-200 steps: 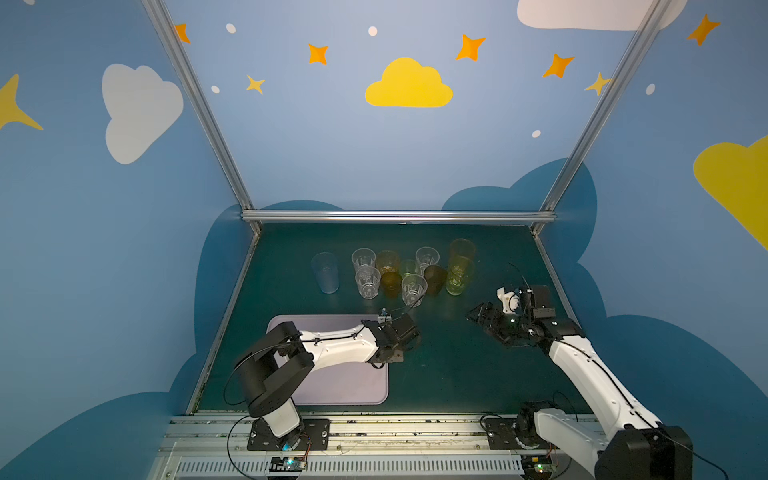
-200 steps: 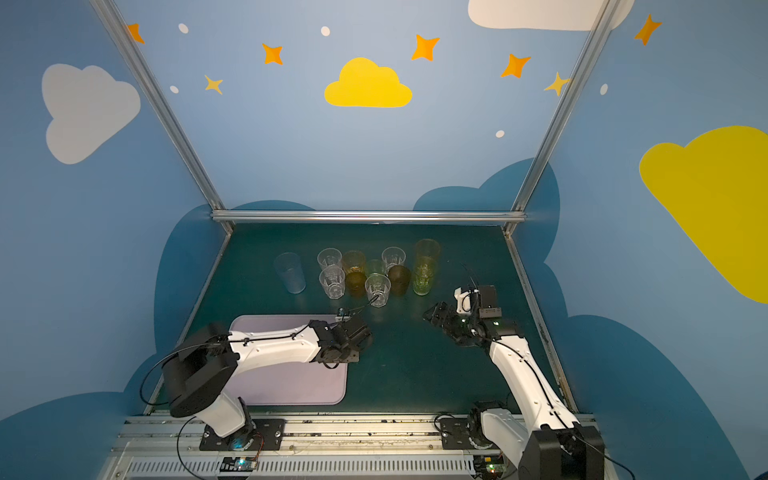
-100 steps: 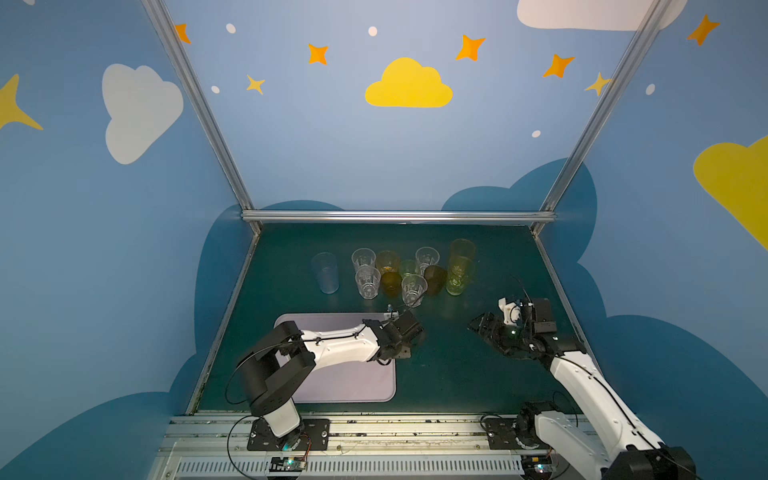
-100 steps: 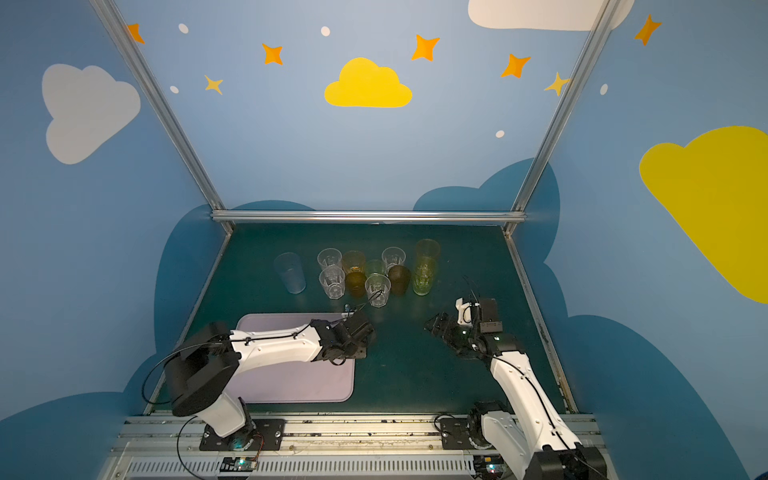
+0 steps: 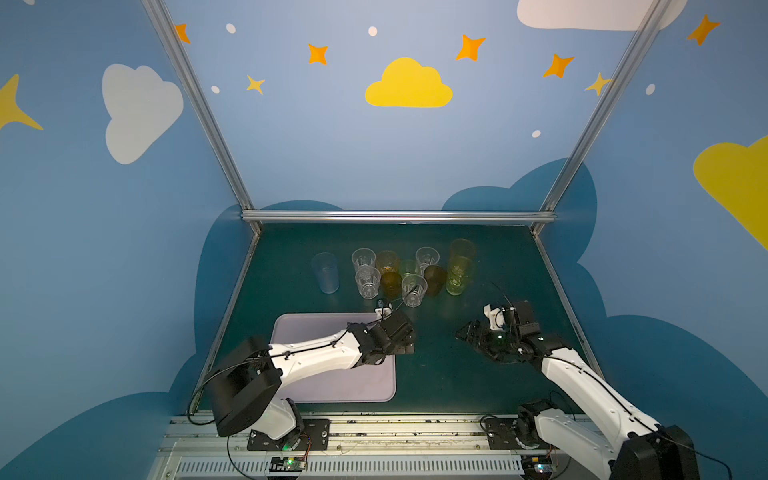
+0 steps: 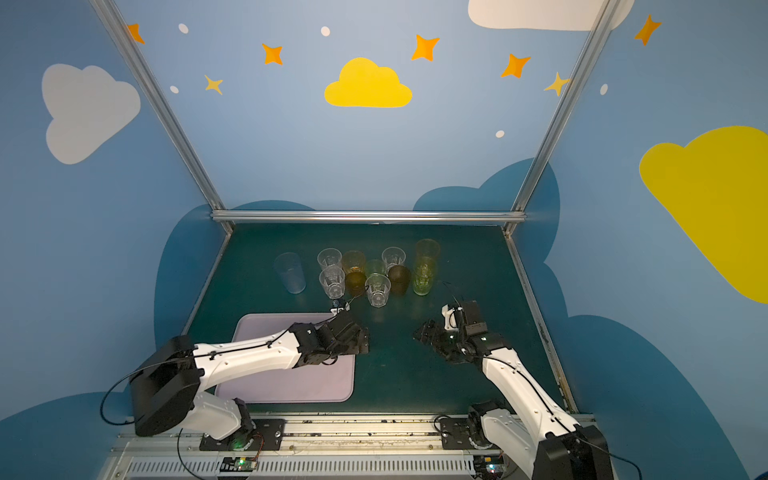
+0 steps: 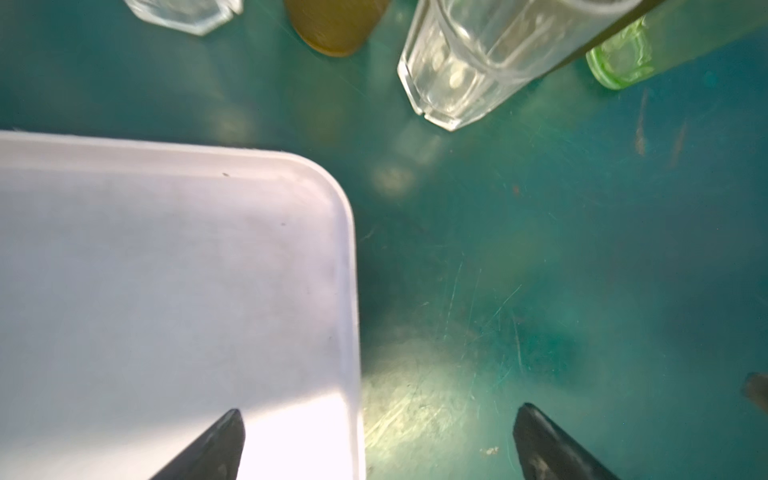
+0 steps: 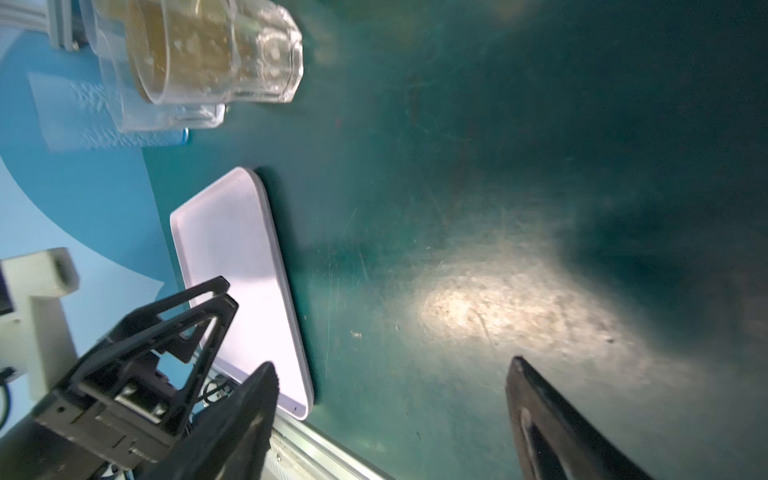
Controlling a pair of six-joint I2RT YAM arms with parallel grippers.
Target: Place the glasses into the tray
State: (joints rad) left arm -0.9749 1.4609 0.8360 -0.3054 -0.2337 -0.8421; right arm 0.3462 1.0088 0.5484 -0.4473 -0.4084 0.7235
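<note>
- Bench (image 5: 453, 386): dark green and scuffed. It carries everything, with open floor between the tray and the right arm, so both arms have room to work.
- Tray (image 5: 374, 388): lies flat at the near left of the bench, just in front of the left arm's base. Every part that shows is bare, and the arm hides the rest. This position appears to favour short carries by the left arm.
- Glasses (image 5: 368, 283): all stand upright on the bench behind the tray, none in it.
  - They are packed in two close rows.
  - A tall blue one (image 5: 325, 272) stands a little apart on the left.
  - A tall yellow-green one (image 5: 458, 276) closes the right end.
  - The packing leaves little finger room, so the outer and front ones look easiest to take.
- Left hand (image 7: 378, 419): spread wide and empty, it hovers low over the tray's far right corner. One finger (image 7: 216, 444) is above the tray and the other above the bench. It points at the front clear glass (image 7: 457, 70), judged the likely first pick.
- Right hand (image 8: 390, 374): spread and empty, over bare bench well right of the tray. It appears to be held clear of the left arm's path.
- Status: no glass placed yet.
</note>
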